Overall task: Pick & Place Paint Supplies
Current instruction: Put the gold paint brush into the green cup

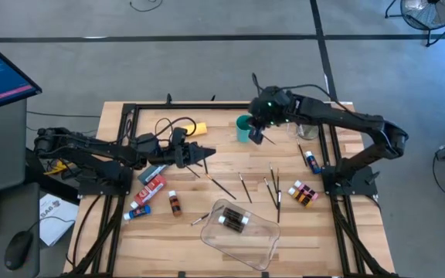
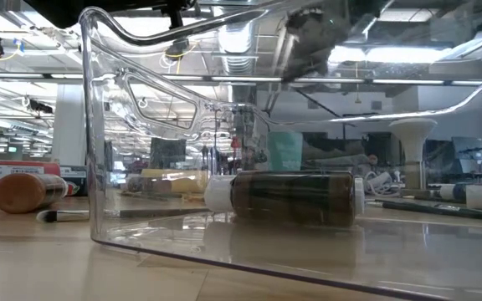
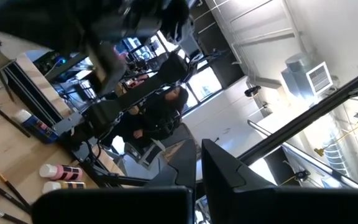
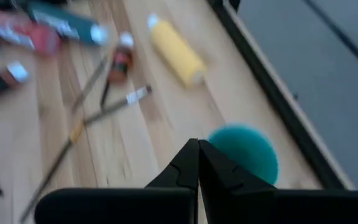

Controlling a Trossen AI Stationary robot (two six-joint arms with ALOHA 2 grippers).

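Paint supplies: mostly loose on the counter [image 1: 207, 239].
Left hand [image 1: 207, 152]: closed, empty, over mid-counter.
Tubes [image 1: 151, 188]: left side, unplaced.
Tray [image 1: 265, 235]: holds two bottles [image 1: 233, 220].
Brushes [image 1: 273, 189]: scattered.
Right hand [image 1: 256, 136]: closed on a brush, beside teal cup [image 1: 243, 128].
Progress: early, I judge.

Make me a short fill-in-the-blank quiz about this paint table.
1. Each bottle in the clear tray lies on its ____.
2. The right end effector, shut, hangs beside the ____ cup.
3. The yellow bottle lies on the ____.

Answers: side; teal; table
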